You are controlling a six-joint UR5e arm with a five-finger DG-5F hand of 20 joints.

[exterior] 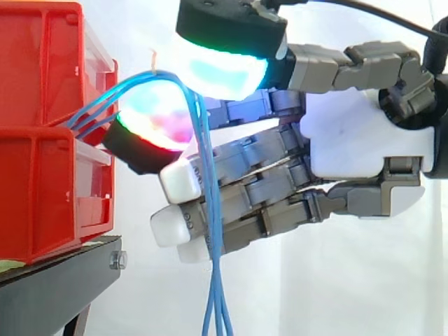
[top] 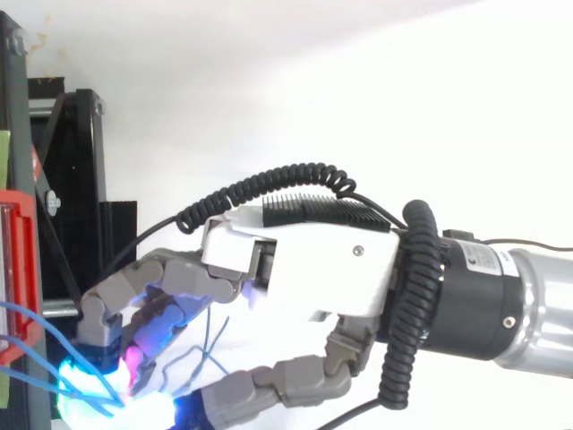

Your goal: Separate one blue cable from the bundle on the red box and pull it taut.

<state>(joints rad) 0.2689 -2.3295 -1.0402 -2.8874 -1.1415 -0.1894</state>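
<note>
Blue cables [exterior: 212, 273] | from red bins [exterior: 42, 189] | pinched between curled fingers [exterior: 150, 122] and thumb of hand [exterior: 357, 133]

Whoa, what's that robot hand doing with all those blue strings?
The robot's hand is reaching over to the red bins on the black stand, where a bunch of thin blue cables comes out. The cables loop over one glowing fingertip, under the thumb, so it seems to be pinching them. Below that they dangle loosely and run close together, so nothing is pulled tight yet.
</note>
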